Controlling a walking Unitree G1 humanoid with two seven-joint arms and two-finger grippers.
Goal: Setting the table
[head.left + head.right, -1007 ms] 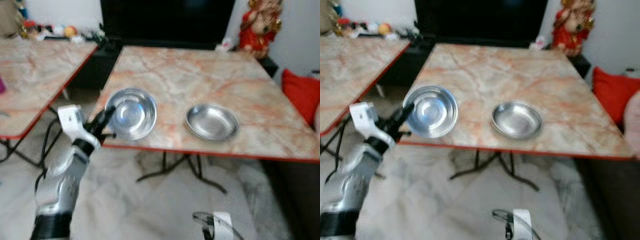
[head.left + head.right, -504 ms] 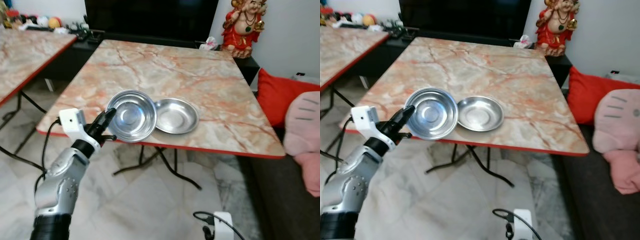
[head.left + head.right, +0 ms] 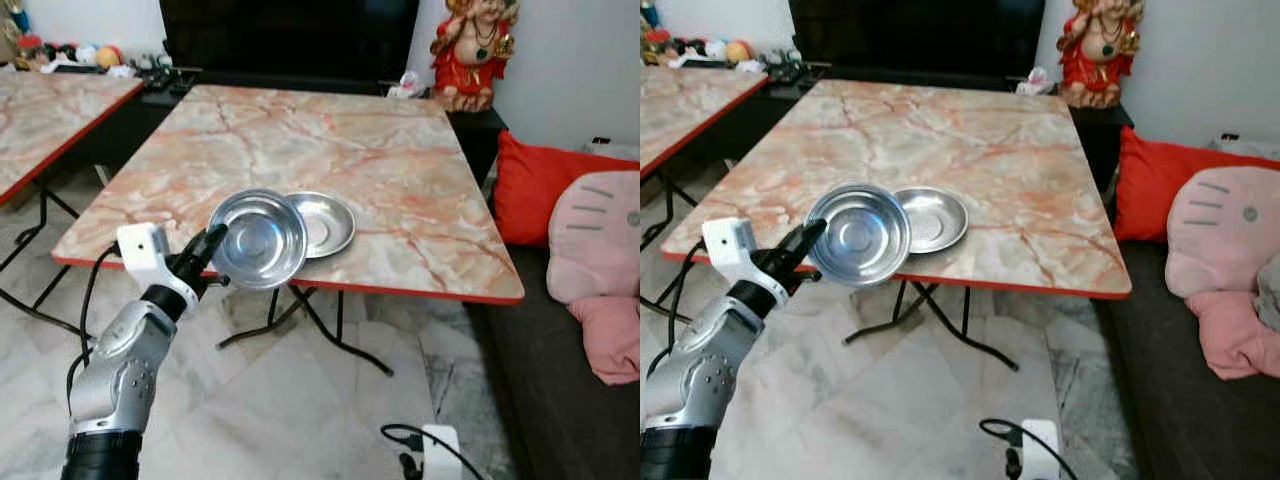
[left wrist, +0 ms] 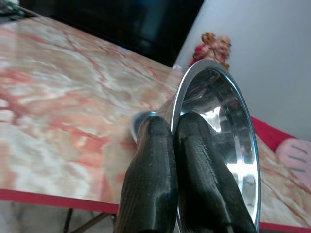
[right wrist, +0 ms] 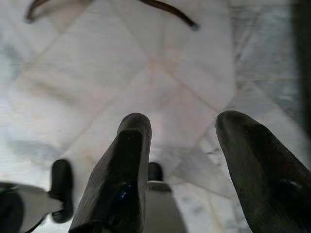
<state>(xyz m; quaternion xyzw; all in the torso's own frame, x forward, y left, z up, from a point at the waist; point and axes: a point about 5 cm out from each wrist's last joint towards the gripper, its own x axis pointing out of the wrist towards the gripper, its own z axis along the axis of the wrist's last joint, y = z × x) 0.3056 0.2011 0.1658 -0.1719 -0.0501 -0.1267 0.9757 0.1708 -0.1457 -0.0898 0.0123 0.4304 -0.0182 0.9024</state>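
My left gripper [image 3: 212, 251] is shut on the rim of a steel bowl [image 3: 258, 240], held tilted in the air in front of the marble table's near edge. The bowl overlaps a shallow steel plate [image 3: 326, 222] that lies on the table [image 3: 350, 140] near its front. In the left wrist view the two black fingers [image 4: 167, 179] pinch the bowl's rim [image 4: 228, 126]. My right gripper [image 5: 182, 145] hangs open over the floor with nothing between its fingers.
A second marble table [image 3: 40, 110] stands at the left. A dark sofa with a red cushion [image 3: 545, 185] and pink pillows [image 3: 600, 250] lies to the right. A red statue [image 3: 470, 50] stands behind the table. The white camera with a cable [image 3: 430, 450] on my right wrist is above the floor.
The camera has turned, so the whole scene has shifted. The held bowl now overlaps the plate, which looked well to its right a second ago. The grip on the bowl is unchanged.
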